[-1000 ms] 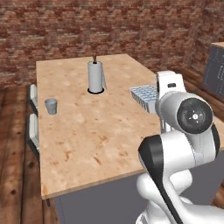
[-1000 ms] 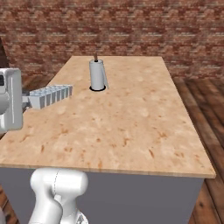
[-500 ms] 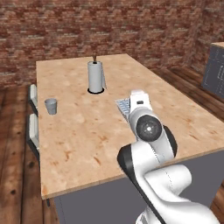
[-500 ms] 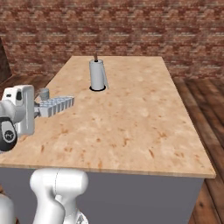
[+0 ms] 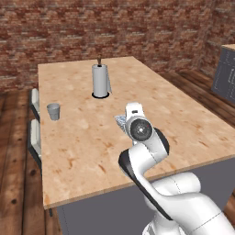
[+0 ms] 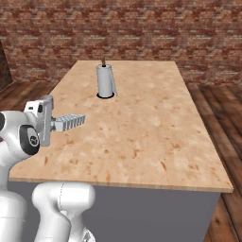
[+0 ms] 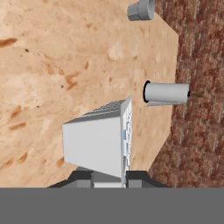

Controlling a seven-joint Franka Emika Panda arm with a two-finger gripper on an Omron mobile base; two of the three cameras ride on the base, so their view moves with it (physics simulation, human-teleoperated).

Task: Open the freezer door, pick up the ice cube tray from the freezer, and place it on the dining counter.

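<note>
Your gripper (image 6: 56, 124) clamped on one ice cube tray (image 6: 70, 122), tray held out roughly level above the dining counter (image 6: 142, 127), cell contents not discernible, one grey cup (image 5: 53, 111), one upright paper towel roll (image 5: 100, 80) on the counter.

You have the dining counter (image 6: 156, 137), its tan mottled top bearing an upright paper towel roll (image 6: 105, 81) on a dark base toward twelve o'clock and a small grey cup (image 5: 53, 111) near its nine o'clock edge.
</note>
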